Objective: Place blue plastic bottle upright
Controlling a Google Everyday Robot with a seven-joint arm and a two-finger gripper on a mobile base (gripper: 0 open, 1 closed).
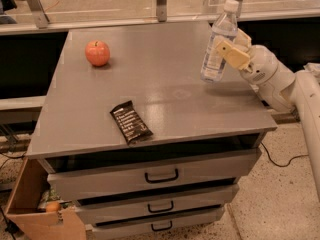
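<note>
The blue plastic bottle (pixel 216 59) is a clear, faintly blue bottle with a white cap. It is nearly upright at the right back of the grey cabinet top (pixel 165 89), leaning slightly right at the cap. Its base is at or just above the surface; I cannot tell whether it touches. My gripper (pixel 222 48) comes in from the right on a white arm (pixel 272 79). It is shut on the bottle's middle, with one tan finger (pixel 232 55) across the front and the other hidden behind the bottle.
A red apple (pixel 97 53) sits at the back left of the top. A dark snack bar (pixel 130 122) lies near the front edge. Below are three drawers with handles (pixel 161 176). An open cardboard box (pixel 37 209) stands at the lower left. A rail and glass run along the back.
</note>
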